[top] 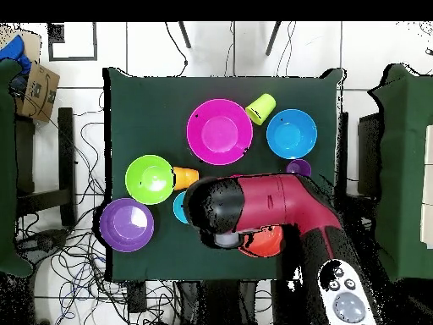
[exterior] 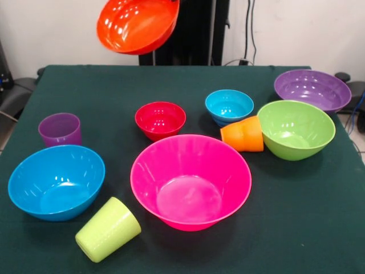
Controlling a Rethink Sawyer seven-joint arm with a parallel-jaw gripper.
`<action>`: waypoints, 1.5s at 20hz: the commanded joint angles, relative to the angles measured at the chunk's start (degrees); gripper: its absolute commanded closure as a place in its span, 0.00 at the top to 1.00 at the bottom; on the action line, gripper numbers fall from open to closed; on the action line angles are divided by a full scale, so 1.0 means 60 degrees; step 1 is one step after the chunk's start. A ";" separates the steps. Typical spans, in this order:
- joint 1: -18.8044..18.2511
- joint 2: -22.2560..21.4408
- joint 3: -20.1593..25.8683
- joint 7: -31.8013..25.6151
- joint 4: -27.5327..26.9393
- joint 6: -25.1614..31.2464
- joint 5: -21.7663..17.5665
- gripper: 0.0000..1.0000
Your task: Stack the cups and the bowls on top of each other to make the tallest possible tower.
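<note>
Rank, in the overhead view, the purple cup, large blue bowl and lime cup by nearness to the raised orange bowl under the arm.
1. the purple cup, just past the arm from the orange bowl.
2. the large blue bowl, beyond that cup.
3. the lime cup, by the table's top edge.

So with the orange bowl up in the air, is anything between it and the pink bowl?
The small red bowl: the orange bowl hangs above the table's far side, and the pink bowl sits open and empty.
</note>
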 commanded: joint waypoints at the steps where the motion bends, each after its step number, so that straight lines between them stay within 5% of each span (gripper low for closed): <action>1: 0.0192 0.0414 0.0740 -0.1072 -0.0986 0.0960 0.0213 0.00; 13: 0.0708 0.1495 0.0764 -0.0547 -0.2189 0.0945 -0.0085 0.00; 30: 0.1554 0.2782 0.0421 -0.0445 -0.3996 0.2185 -0.0404 0.00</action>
